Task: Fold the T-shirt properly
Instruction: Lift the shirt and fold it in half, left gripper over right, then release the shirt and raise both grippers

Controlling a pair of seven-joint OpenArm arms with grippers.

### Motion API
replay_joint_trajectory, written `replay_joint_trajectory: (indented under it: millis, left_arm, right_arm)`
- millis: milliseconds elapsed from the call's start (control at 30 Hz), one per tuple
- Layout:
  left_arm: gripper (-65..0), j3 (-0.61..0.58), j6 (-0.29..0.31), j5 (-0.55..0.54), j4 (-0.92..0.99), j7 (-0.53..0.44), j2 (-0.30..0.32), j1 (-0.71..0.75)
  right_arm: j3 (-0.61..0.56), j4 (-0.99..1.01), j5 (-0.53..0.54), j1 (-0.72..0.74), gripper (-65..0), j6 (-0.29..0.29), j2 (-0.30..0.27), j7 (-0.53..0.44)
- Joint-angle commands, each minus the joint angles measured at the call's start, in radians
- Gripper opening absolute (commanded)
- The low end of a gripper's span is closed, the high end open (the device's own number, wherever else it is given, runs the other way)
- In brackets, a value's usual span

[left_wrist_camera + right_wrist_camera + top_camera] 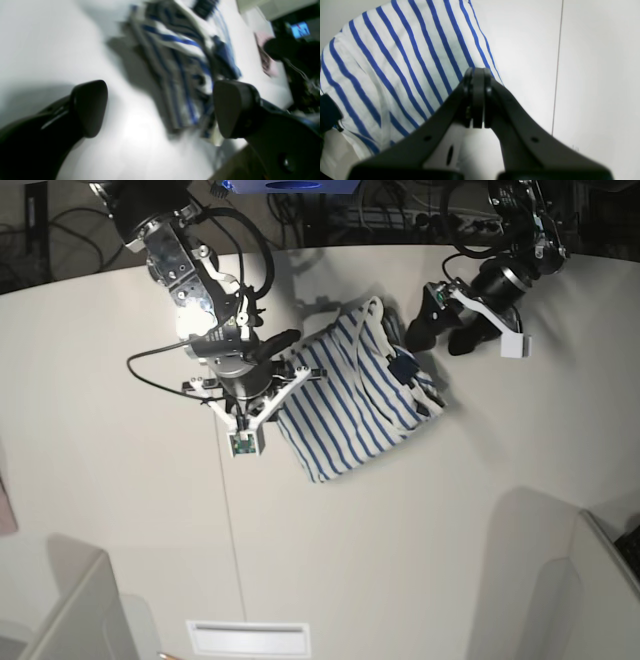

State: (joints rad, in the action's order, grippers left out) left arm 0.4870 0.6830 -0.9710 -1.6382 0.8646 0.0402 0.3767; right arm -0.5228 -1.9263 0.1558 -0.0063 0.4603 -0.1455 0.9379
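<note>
The T-shirt (pixel 350 405), white with thin blue stripes, lies bunched in a rough fold at the middle of the white table (pixel 120 480). A small dark label (pixel 403 366) shows near its right end. My right gripper (pixel 290 340) is at the shirt's upper left edge. In the right wrist view this gripper (pixel 477 73) is shut, its tips above the edge of the striped cloth (pixel 395 62). My left gripper (pixel 442 337) is just right of the shirt. In the blurred left wrist view it (pixel 160 100) is wide open and empty, with the shirt (pixel 175 62) in front of it.
A seam (pixel 232 530) runs down the table; it also shows in the right wrist view (pixel 557 62). Grey partitions stand at the front left (pixel 70 600) and front right (pixel 560 580). A white slot (pixel 247 638) lies at the front edge. Cables run along the back (pixel 400 220). A pink item (pixel 267 55) lies near the table's edge.
</note>
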Motion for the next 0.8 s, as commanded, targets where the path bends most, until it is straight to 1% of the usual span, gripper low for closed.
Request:
replay_joint_trajectory:
  millis: [0,133,233,300,433,467,567,600,700,767]
  left_arm:
    - [0.0,-0.011,0.015,-0.029,-0.02,-0.014,0.003,-0.012]
    - [0.0,-0.032,0.015,-0.122,0.006,-0.014,0.003,-0.026]
    - [0.0,-0.03,0.015,-0.17,0.028,-0.014,0.003,-0.04]
    - [0.0,-0.032,-0.032,-0.17,0.039,-0.014,0.005,-0.052]
    - [0.0,-0.063,-0.088,-0.17,0.049,-0.015,0.005,-0.075]
    - [0.0,-0.069,-0.111,-0.17,0.051,-0.015,0.005,-0.08]
    - [0.0,-0.077,-0.208,-0.17,0.056,-0.015,0.005,-0.083]
    - [0.0,-0.077,-0.23,-0.17,0.054,-0.015,0.003,-0.084]
    - [0.0,-0.095,-0.256,-0.17,0.054,-0.015,0.003,-0.11]
    - [0.0,-0.126,-0.259,-0.167,0.056,-0.015,0.005,-0.124]
  right_arm:
    - [0.0,-0.014,-0.009,0.015,-65.0,-0.002,0.001,-0.023]
    - [-0.001,-0.014,-0.009,0.015,-65.0,-0.004,0.001,-0.023]
    - [-0.001,-0.012,-0.009,0.015,-65.0,-0.004,0.001,-0.021]
    - [-0.001,-0.012,-0.009,0.015,-65.0,-0.004,0.001,-0.021]
    - [-0.001,-0.014,-0.009,0.015,-65.0,-0.004,0.001,-0.021]
    - [-0.001,-0.014,-0.009,0.015,-65.0,-0.004,0.001,-0.021]
    - [-0.001,-0.015,-0.009,0.013,-65.0,-0.004,0.001,-0.021]
    - [-0.001,-0.015,-0.009,0.013,-65.0,-0.004,0.001,-0.021]
    - [-0.001,-0.015,-0.009,0.013,-65.0,-0.004,0.001,-0.021]
    - [-0.001,-0.019,-0.009,0.013,-65.0,-0.004,0.001,-0.021]
